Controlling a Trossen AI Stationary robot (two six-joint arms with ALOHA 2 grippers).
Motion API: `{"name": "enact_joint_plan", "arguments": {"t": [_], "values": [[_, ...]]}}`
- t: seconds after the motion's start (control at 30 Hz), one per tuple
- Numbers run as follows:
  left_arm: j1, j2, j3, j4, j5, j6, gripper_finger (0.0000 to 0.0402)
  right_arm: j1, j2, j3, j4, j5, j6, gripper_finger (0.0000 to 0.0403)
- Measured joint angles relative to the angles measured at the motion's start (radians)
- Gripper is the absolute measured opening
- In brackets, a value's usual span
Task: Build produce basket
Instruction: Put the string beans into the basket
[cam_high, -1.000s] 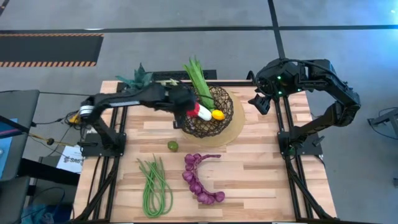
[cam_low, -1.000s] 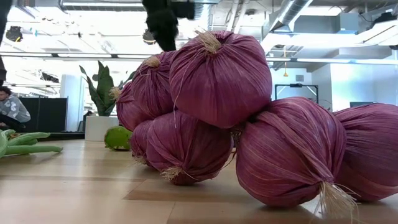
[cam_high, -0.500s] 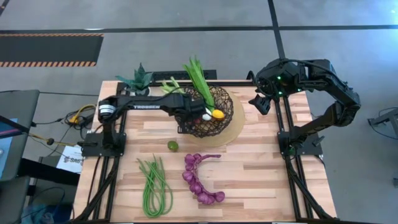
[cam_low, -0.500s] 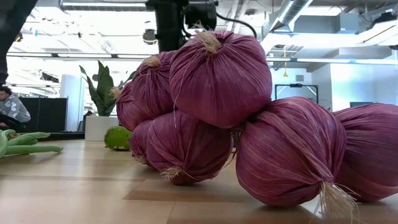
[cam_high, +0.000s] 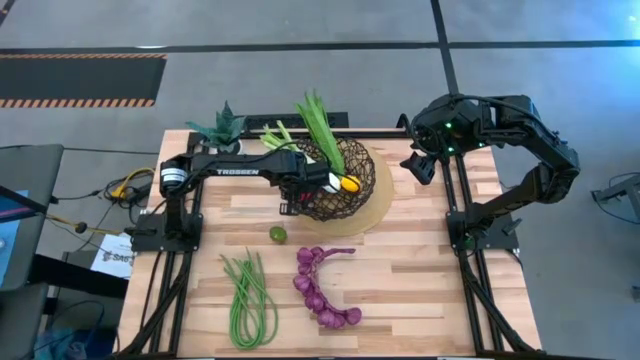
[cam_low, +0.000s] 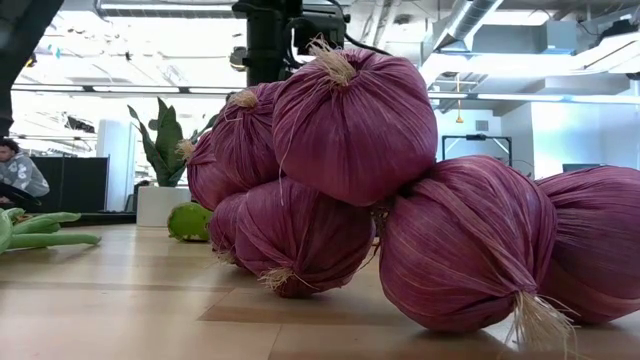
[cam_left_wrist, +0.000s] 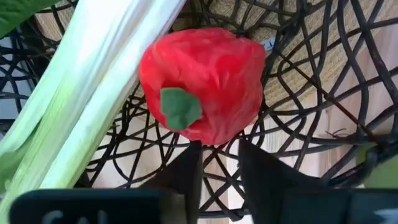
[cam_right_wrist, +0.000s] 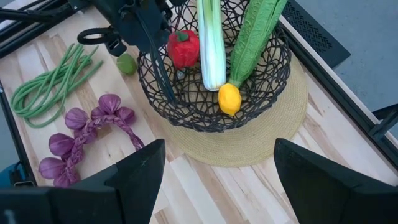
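The dark wire basket (cam_high: 352, 160) stands on a tan mat (cam_high: 378, 212) at the table's far middle. Inside it a red pepper (cam_left_wrist: 202, 84) lies against the mesh beside the leek (cam_left_wrist: 93, 93), the green leafy stalks (cam_right_wrist: 255, 37) and the lemon (cam_right_wrist: 229, 98). My left gripper (cam_left_wrist: 219, 149) reaches steeply down into the basket's left side, its fingers a little apart at the pepper's edge. The lime (cam_high: 278, 234), green beans (cam_high: 248, 298) and onion string (cam_high: 322, 285) lie on the table nearer me. My right gripper (cam_right_wrist: 214, 180) hangs open above the far right. My left gripper comes at the red pepper's side (cam_left_wrist: 211, 138) slanting down from the table's left. A gap shows between its fingertips (cam_left_wrist: 194, 155). Whether they touch the pepper I cannot tell. The pepper rests on the basket's mesh, its green stem cap facing the wrist camera.
A small potted spiky plant (cam_high: 222, 128) stands at the far left corner. The onion string (cam_low: 350, 180) fills the low view. Bare wood lies to the right of the onion string and mat.
My left gripper has come down from above the basket's left rim into the basket, carrying the red pepper with it and tipping steeper. The pepper now lies low inside the basket.
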Motion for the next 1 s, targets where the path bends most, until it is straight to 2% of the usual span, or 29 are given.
{"name": "enact_joint_plan", "arguments": {"t": [0.27, 0.43, 0.57, 0.8, 1.0], "values": [[-0.010, -0.011, 0.009, -0.029, -0.002, -0.037, 0.0148, 0.000, 0.000, 0.000, 0.000, 0.000, 0.002, 0.0317], [-0.038, -0.084, 0.074, -0.103, -0.012, -0.076, 0.0153, 0.000, 0.000, 0.000, -0.009, 0.000, 0.002, 0.0317], [-0.058, -0.186, 0.117, -0.153, -0.072, -0.149, 0.0153, 0.000, 0.000, 0.000, -0.024, 0.000, 0.001, 0.0317], [-0.114, -0.414, 0.123, -0.275, -0.073, -0.516, 0.0153, 0.000, 0.000, 0.000, -0.024, 0.000, -0.012, 0.0317], [-0.249, -0.519, 0.092, -0.380, -0.124, -0.852, 0.0153, 0.000, 0.000, 0.000, -0.024, 0.000, -0.023, 0.0317]]}}
